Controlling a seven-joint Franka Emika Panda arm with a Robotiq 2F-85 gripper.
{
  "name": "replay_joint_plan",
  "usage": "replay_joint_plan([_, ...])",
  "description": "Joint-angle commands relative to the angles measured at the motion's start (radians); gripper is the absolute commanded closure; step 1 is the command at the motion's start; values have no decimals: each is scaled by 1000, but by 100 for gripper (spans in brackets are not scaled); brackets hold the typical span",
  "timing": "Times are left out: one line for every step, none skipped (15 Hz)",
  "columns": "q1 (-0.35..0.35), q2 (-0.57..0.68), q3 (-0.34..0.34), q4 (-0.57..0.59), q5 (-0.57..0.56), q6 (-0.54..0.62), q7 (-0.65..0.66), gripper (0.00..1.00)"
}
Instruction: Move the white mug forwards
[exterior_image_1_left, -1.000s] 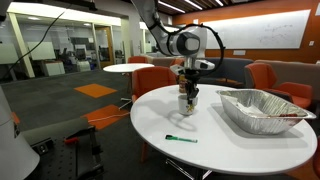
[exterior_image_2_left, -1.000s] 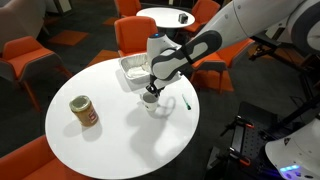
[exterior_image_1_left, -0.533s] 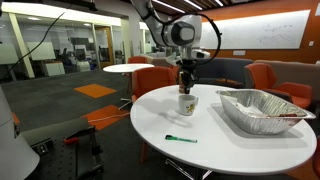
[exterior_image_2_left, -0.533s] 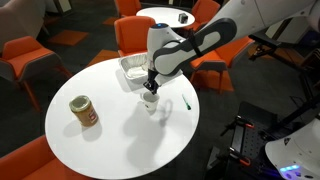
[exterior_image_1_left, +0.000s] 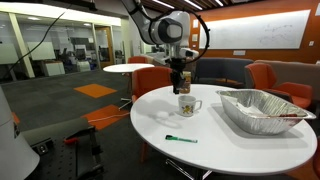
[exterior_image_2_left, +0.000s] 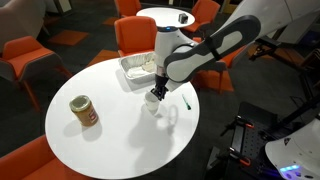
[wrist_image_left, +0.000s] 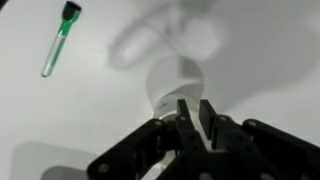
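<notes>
Where the round white table (exterior_image_1_left: 160, 125) comes closest to the camera in an exterior view, a green marker (exterior_image_1_left: 180, 139) lies flat at the lower middle of the frame. Just beyond it, near frame centre, the white mug (exterior_image_1_left: 186, 104) stands upright on the tabletop with its handle to the right. A foil tray (exterior_image_1_left: 260, 108) sits well apart at the right. The gripper (exterior_image_1_left: 181, 89) hangs above and just to one side of the mug's rim. In the wrist view its fingers (wrist_image_left: 188, 112) stand almost together with only a thin slit between them. They hold nothing, and the mug is a blur below them. A brown-orange container (exterior_image_2_left: 84, 111) stands at the lower left of an exterior view, well apart from the mug. Farther back are a second round table (exterior_image_1_left: 128, 68) and orange chairs (exterior_image_1_left: 268, 76).
</notes>
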Motion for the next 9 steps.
replay_joint_plan([-7, -32, -31, -34, -6, 49, 19, 49])
replay_joint_plan([-12, -29, -37, -31, -4, 49, 19, 40])
replay_joint_plan([-19, -22, -38, -24, 4, 46, 14, 34])
replay_joint_plan([-23, -12, -41, -18, 6, 44, 14, 25])
replay_joint_plan([-24, -1, -43, -10, 5, 46, 20, 18])
replay_joint_plan([-25, 11, -42, 0, 9, 40, 24, 10])
replay_joint_plan([-23, 26, -43, 10, 10, 39, 30, 3])
replay_joint_plan([-19, 42, -46, 19, 7, 39, 41, 1])
replay_joint_plan([-17, 59, -49, 30, 7, 35, 49, 0])
